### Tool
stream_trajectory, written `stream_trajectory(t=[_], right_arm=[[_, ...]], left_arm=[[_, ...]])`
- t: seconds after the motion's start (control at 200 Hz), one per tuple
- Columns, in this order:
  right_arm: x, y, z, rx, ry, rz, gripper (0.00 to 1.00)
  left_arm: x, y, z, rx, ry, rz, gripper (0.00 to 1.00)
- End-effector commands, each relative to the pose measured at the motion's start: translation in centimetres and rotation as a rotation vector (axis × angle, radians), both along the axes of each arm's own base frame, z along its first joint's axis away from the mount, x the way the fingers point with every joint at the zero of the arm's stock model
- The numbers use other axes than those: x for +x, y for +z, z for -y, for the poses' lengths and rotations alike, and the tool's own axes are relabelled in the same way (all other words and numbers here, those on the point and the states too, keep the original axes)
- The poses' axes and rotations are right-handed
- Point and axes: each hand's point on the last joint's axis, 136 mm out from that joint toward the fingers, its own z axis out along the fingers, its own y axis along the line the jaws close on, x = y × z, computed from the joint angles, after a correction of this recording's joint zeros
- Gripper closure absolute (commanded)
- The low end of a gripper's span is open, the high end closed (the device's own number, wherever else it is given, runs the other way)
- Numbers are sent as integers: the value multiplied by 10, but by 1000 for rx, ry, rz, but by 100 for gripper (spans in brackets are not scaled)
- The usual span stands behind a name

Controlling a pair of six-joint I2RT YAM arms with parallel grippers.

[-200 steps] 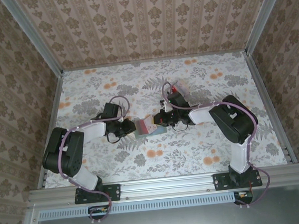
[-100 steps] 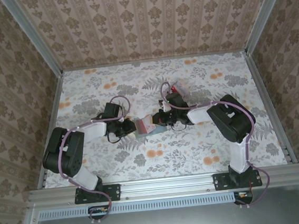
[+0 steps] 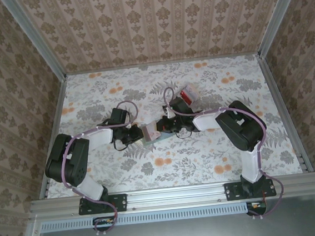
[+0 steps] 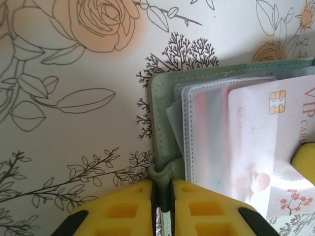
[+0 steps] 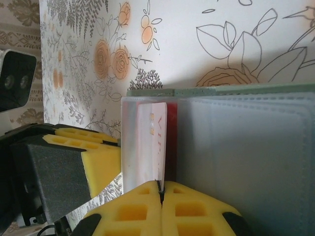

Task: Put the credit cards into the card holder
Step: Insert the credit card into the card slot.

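Place: robot test cell, lab type. Evidence:
- aluminium frame point(image 3: 36, 46) boxing me in on three sides
- patterned wallpaper panels point(image 3: 159, 23) set as walls inside that frame
- table point(image 3: 206, 163) skinned in flower print
- my left base point(image 3: 101, 203) and right base point(image 3: 254, 189) bolted to a rail point(image 3: 176, 194) at the near edge
- lilac cable point(image 3: 125, 103) looped along my arms

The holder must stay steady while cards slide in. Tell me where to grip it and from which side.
Take the card holder by its thin green cover edge, coming in from the left, opposite the side the card enters from. The left tool pinches it there, which likely keeps the clear sleeves free for the white card held by the right tool.
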Motion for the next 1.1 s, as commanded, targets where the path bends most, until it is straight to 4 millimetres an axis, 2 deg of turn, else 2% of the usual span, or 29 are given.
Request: stream_trajectory(t=[0.0, 0.135, 0.27, 0.375, 0.645, 0.805, 1.09], right_arm=[[-17, -26, -1, -82, 26, -52, 93], [-24, -33, 0, -129, 39, -55, 89], [-25, -33, 6, -161, 32, -47, 79], [-23, -23, 15, -226, 32, -3, 72], [-16, 3, 43, -404, 36, 93, 61], [-16, 7, 41, -385, 40, 98, 63], [-11, -6, 34, -385, 45, 81, 84]], left_arm=[[-2, 0, 13, -19, -28, -14, 84], [-2, -2, 13, -19, -27, -15, 84], [-2, -2, 14, -19, -29, -16, 84], [-2, -1, 12, -12, -31, -14, 84], [-4, -4, 11, -12, -29, -16, 85], [-5, -5, 11, -13, -27, -19, 85], [-5, -5, 12, -18, -31, -18, 85]])
